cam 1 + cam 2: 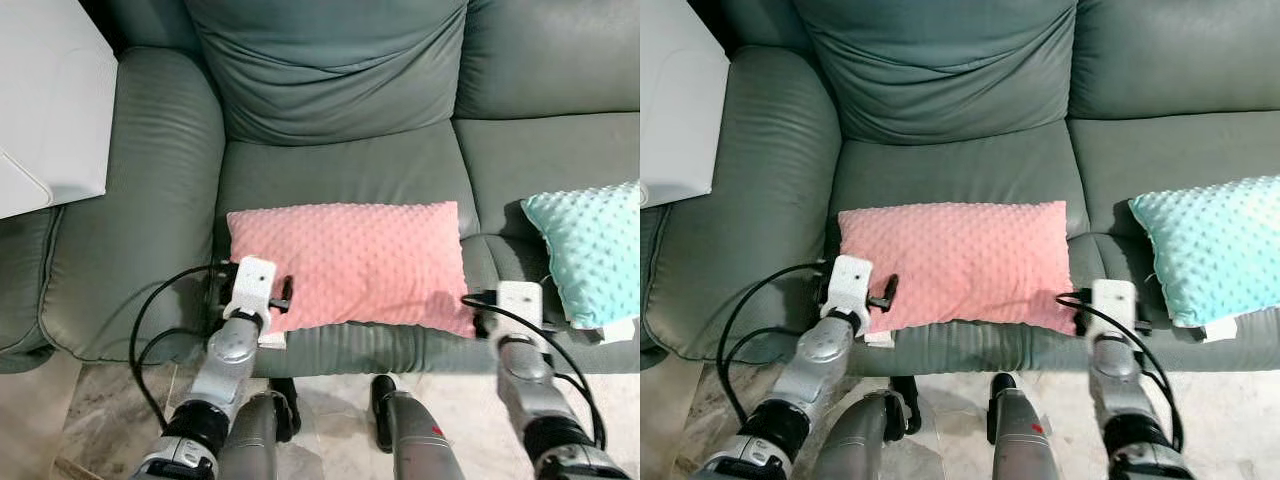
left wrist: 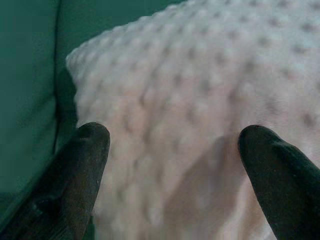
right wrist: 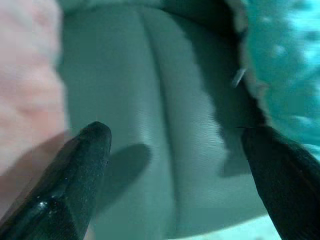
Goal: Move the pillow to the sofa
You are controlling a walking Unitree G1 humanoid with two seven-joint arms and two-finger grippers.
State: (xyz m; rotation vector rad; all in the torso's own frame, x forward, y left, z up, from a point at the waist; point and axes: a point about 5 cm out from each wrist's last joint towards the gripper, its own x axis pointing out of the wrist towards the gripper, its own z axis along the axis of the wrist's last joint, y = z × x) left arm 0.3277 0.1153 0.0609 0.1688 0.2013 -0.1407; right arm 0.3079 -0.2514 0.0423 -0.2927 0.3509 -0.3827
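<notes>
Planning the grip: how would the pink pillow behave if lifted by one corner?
The pink pillow looks soft and plump, so it would probably sag rather than stay flat. Its dotted plush cover likely grips well. It seems light for its size.

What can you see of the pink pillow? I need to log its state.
The pink pillow is rectangular, with soft dotted fabric, and lies flat on the grey sofa's seat near the front edge. A white tag shows under its near left corner. The open left gripper is at that corner, the right gripper beside its right end.
</notes>
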